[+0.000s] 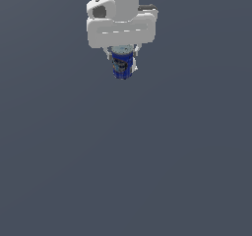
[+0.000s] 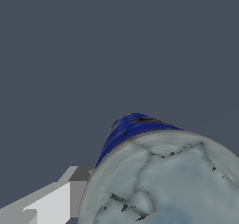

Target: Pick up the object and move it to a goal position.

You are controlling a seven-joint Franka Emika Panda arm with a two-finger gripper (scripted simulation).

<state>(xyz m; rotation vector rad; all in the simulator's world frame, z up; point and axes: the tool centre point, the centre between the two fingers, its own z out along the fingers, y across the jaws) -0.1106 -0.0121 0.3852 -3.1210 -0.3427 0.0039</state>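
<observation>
Right under the wrist camera: can (image 2: 158, 176) fills view, crinkled silvery-grey lid, glossy blue wall | end effector (image 1: 122, 63) clenched on can (image 1: 122, 65), white finger (image 2: 56, 202) touching its side | step: carry, likely lifted | next: steady move to goal, unseen | beyond can: flat matte grey ground (image 1: 123, 181)

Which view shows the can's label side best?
The exterior view. There the blue can hangs upright below the white gripper, its blue side with label markings facing the camera. The wrist view looks down on the silvery-grey top, with only a sliver of blue wall visible beside one finger.
</observation>
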